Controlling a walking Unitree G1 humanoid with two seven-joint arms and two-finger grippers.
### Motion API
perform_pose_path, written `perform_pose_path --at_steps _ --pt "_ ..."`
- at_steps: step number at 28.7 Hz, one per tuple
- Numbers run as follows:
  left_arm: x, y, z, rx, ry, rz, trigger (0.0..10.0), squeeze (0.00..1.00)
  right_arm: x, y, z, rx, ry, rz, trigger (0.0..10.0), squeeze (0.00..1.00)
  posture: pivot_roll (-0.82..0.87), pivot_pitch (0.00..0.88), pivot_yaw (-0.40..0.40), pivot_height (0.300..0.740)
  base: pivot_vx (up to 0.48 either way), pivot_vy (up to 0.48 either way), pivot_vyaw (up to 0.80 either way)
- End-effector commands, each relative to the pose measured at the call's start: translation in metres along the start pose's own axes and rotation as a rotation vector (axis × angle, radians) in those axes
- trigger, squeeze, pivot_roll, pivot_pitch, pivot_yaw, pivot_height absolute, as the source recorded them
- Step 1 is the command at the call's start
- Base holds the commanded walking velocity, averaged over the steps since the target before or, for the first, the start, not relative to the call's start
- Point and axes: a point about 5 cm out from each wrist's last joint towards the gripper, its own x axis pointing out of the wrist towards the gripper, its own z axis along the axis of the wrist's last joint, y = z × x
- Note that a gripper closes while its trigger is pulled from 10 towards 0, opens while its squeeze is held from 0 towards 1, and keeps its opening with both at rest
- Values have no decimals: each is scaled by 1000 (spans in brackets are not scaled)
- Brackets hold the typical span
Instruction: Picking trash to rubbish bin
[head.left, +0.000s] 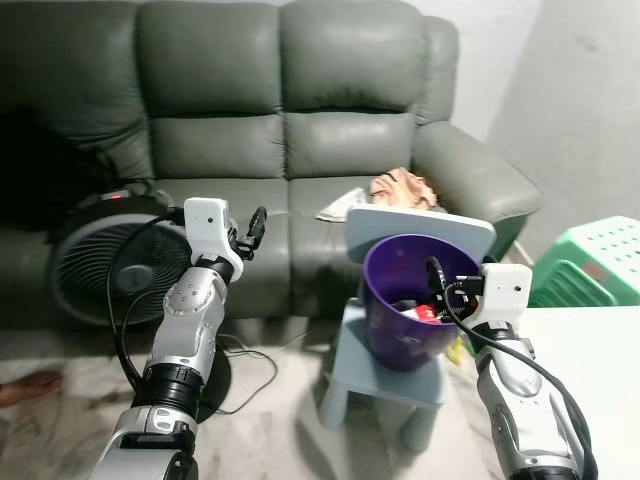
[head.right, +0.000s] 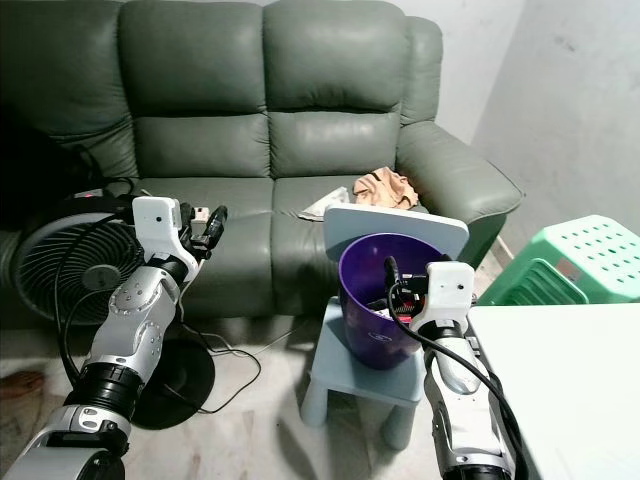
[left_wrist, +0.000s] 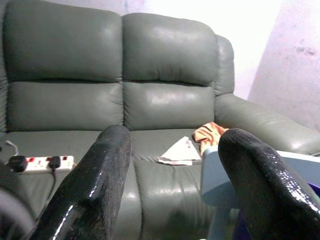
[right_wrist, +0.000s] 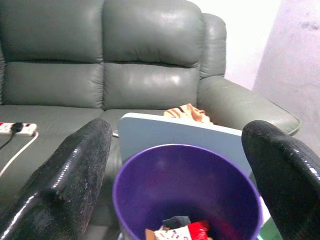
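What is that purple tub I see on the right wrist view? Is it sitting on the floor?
Observer: No, the purple bin stands on a small pale-blue stool before the sofa.
Operator: Where is the other arm?
Observer: The left gripper is raised, its fingers open, near a black fan.
Operator: Anything else to the side?
Observer: A green plastic stool stands at the robot's right, beside a white surface.
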Motion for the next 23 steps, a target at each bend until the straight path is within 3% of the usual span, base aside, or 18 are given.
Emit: perform_pose_path --at_steps 1,9,13,23 --pt "2 -1 1 27 1 -9 10000 0 1 0 7 -6 -23 -3 10000 0 -103 0 -5 740 0 0 -775" --pt "-1 -3 -1 -5 2 -33 10000 0 -2 3 5 -3 -11 -2 10000 0 -102 0 -4 740 0 0 -777" --pt "-1 -3 -1 3 0 -26 10000 0 -2 4 5 -7 -9 2 10000 0 -102 0 -4 740 0 396 -775" --pt "0 -3 0 19 1 -22 10000 0 -3 4 4 -7 -2 4 10000 0 -102 0 -6 740 0 0 -776"
